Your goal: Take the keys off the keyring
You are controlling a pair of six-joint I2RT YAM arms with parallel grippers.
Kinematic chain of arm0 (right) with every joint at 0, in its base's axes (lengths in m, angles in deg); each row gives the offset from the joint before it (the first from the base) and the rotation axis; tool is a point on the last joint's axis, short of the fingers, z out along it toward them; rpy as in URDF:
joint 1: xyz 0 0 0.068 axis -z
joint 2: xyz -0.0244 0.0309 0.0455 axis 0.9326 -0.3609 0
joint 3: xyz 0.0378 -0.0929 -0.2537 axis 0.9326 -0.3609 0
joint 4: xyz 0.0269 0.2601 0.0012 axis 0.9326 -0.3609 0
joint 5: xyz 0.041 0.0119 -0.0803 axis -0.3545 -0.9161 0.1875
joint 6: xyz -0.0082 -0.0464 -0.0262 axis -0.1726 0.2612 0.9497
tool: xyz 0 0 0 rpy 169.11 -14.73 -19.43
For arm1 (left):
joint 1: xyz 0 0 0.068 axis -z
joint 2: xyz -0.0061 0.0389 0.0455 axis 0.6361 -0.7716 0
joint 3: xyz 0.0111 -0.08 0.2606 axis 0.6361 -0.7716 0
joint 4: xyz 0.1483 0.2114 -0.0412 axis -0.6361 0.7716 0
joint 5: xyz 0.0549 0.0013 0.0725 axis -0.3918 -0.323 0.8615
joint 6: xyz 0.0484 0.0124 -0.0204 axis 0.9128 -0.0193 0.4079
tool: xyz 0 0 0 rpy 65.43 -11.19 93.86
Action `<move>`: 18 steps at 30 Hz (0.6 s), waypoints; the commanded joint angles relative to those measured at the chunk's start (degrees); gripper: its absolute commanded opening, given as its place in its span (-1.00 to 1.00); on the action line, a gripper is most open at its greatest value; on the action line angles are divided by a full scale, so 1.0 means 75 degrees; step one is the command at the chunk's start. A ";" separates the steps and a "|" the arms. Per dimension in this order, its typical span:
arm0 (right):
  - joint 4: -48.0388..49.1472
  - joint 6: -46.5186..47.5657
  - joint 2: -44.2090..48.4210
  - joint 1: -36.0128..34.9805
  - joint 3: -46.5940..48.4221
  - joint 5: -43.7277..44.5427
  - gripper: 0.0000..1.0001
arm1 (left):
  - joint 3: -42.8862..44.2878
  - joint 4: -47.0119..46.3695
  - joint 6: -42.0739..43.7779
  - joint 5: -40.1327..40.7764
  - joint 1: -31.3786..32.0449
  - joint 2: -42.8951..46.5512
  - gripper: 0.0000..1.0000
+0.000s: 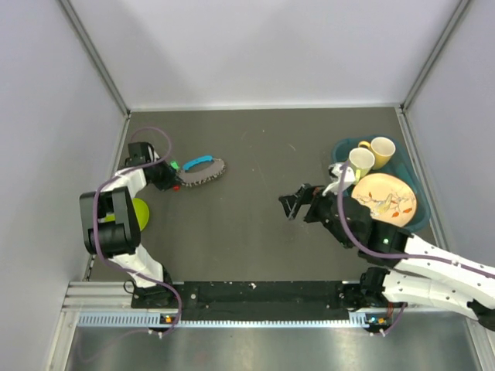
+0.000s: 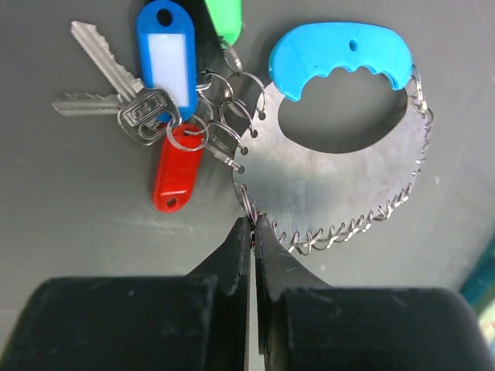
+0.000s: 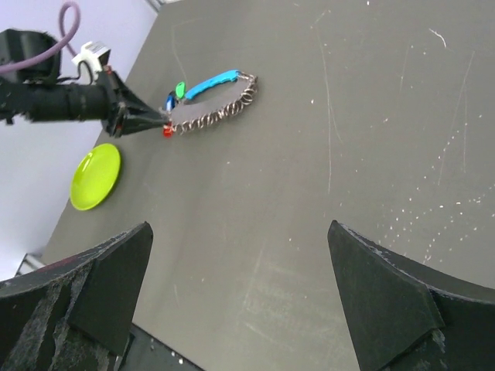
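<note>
Dark tabletop point(image 1: 255, 239) | left gripper point(image 2: 254, 222) pinches silvery blue-tabbed keyring point(image 2: 332, 185) at its rim; right gripper point(image 3: 240, 232) wide, empty | anchor firmly; right should tease coloured-tag keys point(image 2: 145, 116) off

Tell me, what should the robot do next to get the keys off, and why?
Probably bring the right jaws over to the keys. The left jaws look shut on the edge of the keyring, pinning it, while the right jaws hang open far across the table.

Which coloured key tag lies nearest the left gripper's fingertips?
The red tag, closest to the left gripper; the blue tag and green tag lie farther away.
</note>
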 commanded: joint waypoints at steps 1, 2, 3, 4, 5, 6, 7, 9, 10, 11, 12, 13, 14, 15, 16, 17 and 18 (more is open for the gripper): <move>0.0929 -0.0539 -0.0826 0.0249 0.0253 0.0332 0.95 | -0.0862 -0.1024 -0.0763 -0.1155 0.0304 0.0827 -1.00; 0.0975 -0.0633 -0.1118 0.0412 0.0289 0.0227 0.95 | -0.1004 -0.1166 -0.0823 -0.1250 0.0444 0.0934 -1.00; 0.1045 -0.0877 -0.1237 0.0495 0.0266 0.0168 0.96 | -0.1122 -0.1237 -0.0893 -0.1240 0.0550 0.1039 -1.00; 0.1220 -0.0996 -0.1389 0.0566 0.0208 0.0121 0.96 | -0.1309 -0.1319 -0.0975 -0.1228 0.0655 0.1203 -1.00; 0.1280 -0.1136 -0.1507 0.0647 0.0184 -0.0007 0.96 | -0.1368 -0.1343 -0.1045 -0.1251 0.0818 0.1262 -1.00; 0.1327 -0.1428 -0.1775 0.0811 0.0161 -0.0078 0.96 | -0.1462 -0.1401 -0.1127 -0.1263 0.0936 0.1332 -1.00; 0.1606 -0.1477 -0.1893 0.0847 0.0114 -0.0102 0.96 | -0.1683 -0.1529 -0.1337 -0.1298 0.1007 0.1461 -1.00; 0.1865 -0.1548 -0.2278 0.0847 -0.0003 0.0132 0.96 | -0.1895 -0.1822 -0.1549 -0.1322 0.1253 0.1579 -1.00; 0.2458 -0.1525 -0.2420 0.0836 -0.0143 0.0330 0.96 | -0.2082 -0.1916 -0.1724 -0.1345 0.1323 0.1695 -1.00; 0.2812 -0.1432 -0.2631 0.0847 -0.0226 0.0424 0.96 | -0.2165 -0.2068 -0.1818 -0.1333 0.1382 0.1743 -1.00; 0.3082 -0.1291 -0.2818 0.0859 -0.0284 0.0495 0.97 | -0.2236 -0.2163 -0.1935 -0.1380 0.1626 0.1778 -1.00; 0.3282 -0.1290 -0.3273 0.0929 -0.0331 0.0472 0.98 | -0.2399 -0.2175 -0.2192 -0.1450 0.1687 0.1802 -1.00; 0.3551 -0.1290 -0.3474 0.0988 -0.0297 0.0379 0.98 | -0.2481 -0.2651 -0.2322 -0.1625 0.1780 0.1813 -1.00; 0.3635 -0.1325 -0.3674 0.1035 -0.0169 0.0239 0.98 | -0.2552 -0.2760 -0.2451 -0.1708 0.1816 0.1825 -1.00; 0.3717 -0.1337 -0.4082 0.1081 -0.0098 -0.0029 0.98 | -0.2634 -0.2831 -0.2568 -0.1743 0.1839 0.1837 -1.00; 0.3938 -0.1349 -0.4260 0.1070 -0.0040 -0.0159 0.98 | -0.2658 -0.2831 -0.2581 -0.1732 0.1886 0.1837 -1.00; 0.4080 -0.1383 -0.4470 0.1082 0.0007 -0.0277 0.98 | -0.2681 -0.2831 -0.2581 -0.1685 0.1910 0.1860 -1.00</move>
